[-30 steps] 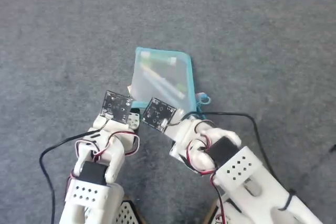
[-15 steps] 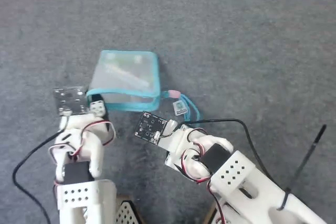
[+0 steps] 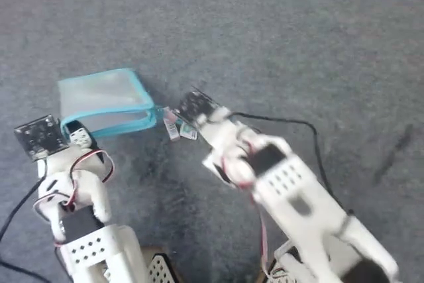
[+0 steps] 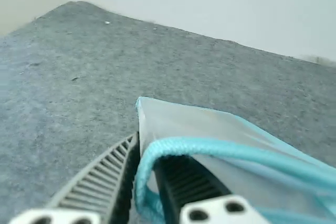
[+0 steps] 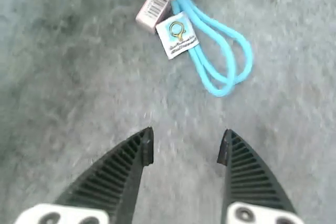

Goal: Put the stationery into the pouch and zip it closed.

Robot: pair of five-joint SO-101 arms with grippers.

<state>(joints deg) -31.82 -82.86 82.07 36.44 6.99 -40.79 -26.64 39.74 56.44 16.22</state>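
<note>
The translucent pouch (image 3: 99, 97) with teal trim lies at the left of the grey mat, and what is inside it cannot be made out. My left gripper (image 3: 75, 134) is shut on the pouch's near teal edge (image 4: 173, 148), which is pinched between its two fingers. The zipper's teal cord loop (image 5: 220, 61) and paper tags (image 5: 177, 36) lie flat on the mat beside the pouch's right corner. My right gripper (image 5: 187, 137) hovers open just short of the loop, holding nothing. From above, the right gripper (image 3: 220, 142) sits just short of the tags (image 3: 177, 129).
Grey carpet-like mat (image 3: 318, 51) covers the whole table, with bare room to the right and far side. A black cable (image 3: 291, 124) trails off the right arm. The mat's far edge meets a pale wall.
The left arm has dragged the pouch well to the left across the mat. The right arm pulled back, then swung forward after the zipper loop.
</note>
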